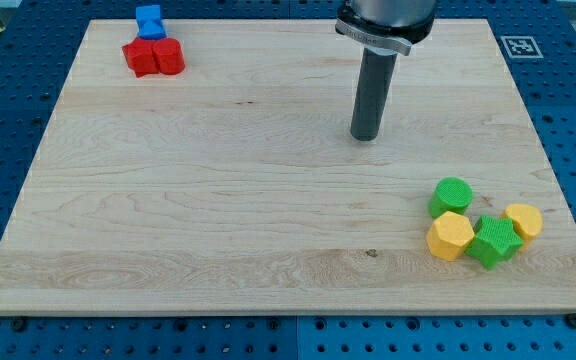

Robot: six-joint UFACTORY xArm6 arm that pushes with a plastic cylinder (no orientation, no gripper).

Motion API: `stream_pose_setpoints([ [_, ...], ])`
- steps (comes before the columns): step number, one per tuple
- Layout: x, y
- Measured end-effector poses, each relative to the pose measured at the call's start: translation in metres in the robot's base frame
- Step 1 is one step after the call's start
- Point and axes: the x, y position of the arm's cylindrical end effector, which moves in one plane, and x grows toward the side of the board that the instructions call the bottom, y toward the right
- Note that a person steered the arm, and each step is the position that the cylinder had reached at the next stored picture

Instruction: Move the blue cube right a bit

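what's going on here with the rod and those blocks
A robot arm ending in a dark rod stands over a wooden board. My tip rests near the board's upper middle, touching no block. The blue cube it is meant to nudge right sits far off at the view's top left, against another blue block. A cluster of green and yellow blocks lies at the bottom right.

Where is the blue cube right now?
The blue cube sits at the board's top-left corner in the camera view, touching the other blue block just below it, far left of my tip.
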Motion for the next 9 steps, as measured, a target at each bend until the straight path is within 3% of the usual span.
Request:
stream_pose_setpoints([
  [2,-0.003,0.000],
  [4,-0.008,-0.175],
  [6,-0.074,-0.327],
  [7,-0.078,-0.329],
  [9,-0.158,-0.383],
])
